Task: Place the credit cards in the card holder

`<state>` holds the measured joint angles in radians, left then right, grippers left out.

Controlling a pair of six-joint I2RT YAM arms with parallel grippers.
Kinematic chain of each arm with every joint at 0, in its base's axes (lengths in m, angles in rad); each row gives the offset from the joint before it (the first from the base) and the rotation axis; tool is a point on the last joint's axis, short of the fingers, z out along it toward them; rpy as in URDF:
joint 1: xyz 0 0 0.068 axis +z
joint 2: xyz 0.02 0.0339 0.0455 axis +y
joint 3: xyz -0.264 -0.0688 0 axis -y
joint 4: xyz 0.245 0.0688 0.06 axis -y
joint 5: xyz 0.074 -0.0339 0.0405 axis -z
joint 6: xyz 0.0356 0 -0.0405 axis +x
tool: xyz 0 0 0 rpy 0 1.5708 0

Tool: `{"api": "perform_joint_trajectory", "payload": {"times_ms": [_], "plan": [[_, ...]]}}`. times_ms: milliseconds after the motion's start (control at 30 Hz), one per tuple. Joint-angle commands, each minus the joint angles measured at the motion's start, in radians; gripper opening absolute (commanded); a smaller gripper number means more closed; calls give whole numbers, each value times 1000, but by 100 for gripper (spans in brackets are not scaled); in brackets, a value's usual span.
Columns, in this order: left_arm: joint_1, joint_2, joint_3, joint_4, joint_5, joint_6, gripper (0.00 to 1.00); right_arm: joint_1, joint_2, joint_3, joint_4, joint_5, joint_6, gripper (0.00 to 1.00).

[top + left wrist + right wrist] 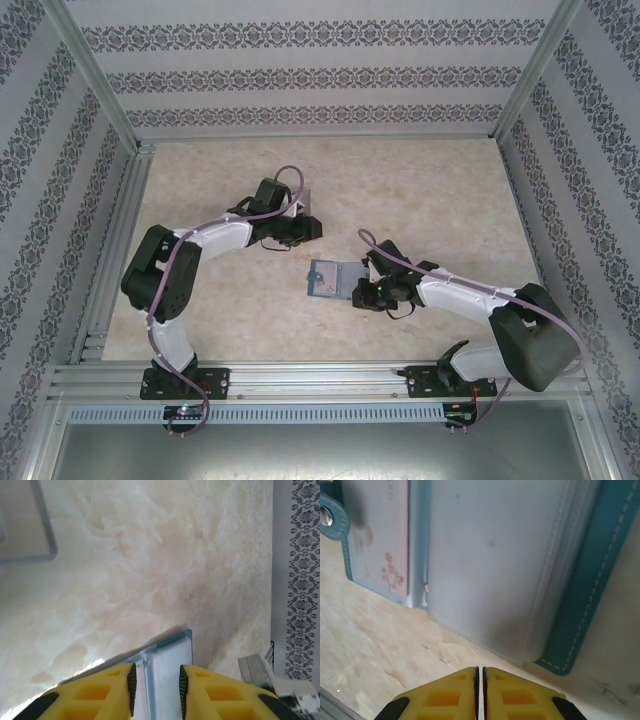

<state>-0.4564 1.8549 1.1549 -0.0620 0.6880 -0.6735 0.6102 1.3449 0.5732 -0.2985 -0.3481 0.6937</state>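
1. The holder (pixel 328 279) lies open and flat at mid surface (pixel 430 190), pockets up, just beside the right hand (pixel 480 672).
2. Progress, as judged: early to middle. From the right wrist, the wide pale pocket looks empty. The narrower pocket beside it shows a pale panel with pink blossoms. No card is entering a slot.
3. The left hand (pixel 156 680) is farther back and to the left of the holder, apart from it. Its fingers (pixel 131 687) stand moderately apart, not wide. The open holder, pale with a teal edge, shows between and beyond the tips. The pads do not seem to pinch it, though the view is too close to be sure.
4. The right hand has its fingers pressed together with nothing between them. The tips hang over bare surface just short of the holder's near edge.
5. Left to do: pick up a card, bring it to the holder and slide it into a pocket, then likewise for any further cards.
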Motion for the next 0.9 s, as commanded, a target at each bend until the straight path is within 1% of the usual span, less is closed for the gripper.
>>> {"api": "perform_joint_trajectory", "payload": {"times_ms": [0, 67, 200, 367, 500, 667, 867], "plan": [[-32, 81, 53, -50, 32, 48, 31, -22, -11, -16, 26, 31, 20, 14], [-33, 117, 62, -47, 52, 47, 30, -38, -6, -10, 32, 55, 12, 14], [-33, 125, 48, -71, 39, 69, 30, -86, 5, 8, 50, 76, -10, 14], [-33, 98, -24, -92, 22, 81, 30, -143, 56, 82, 39, 74, -65, 15], [-33, 44, -114, -82, 12, 63, 30, -169, 129, 139, 63, 43, -98, 15], [-38, -61, -223, -83, -15, 38, 30, -159, 264, 227, 112, -24, -109, 15], [-41, -137, -272, -98, -42, 25, 30, -101, 408, 356, 120, -54, -121, 16]]}}
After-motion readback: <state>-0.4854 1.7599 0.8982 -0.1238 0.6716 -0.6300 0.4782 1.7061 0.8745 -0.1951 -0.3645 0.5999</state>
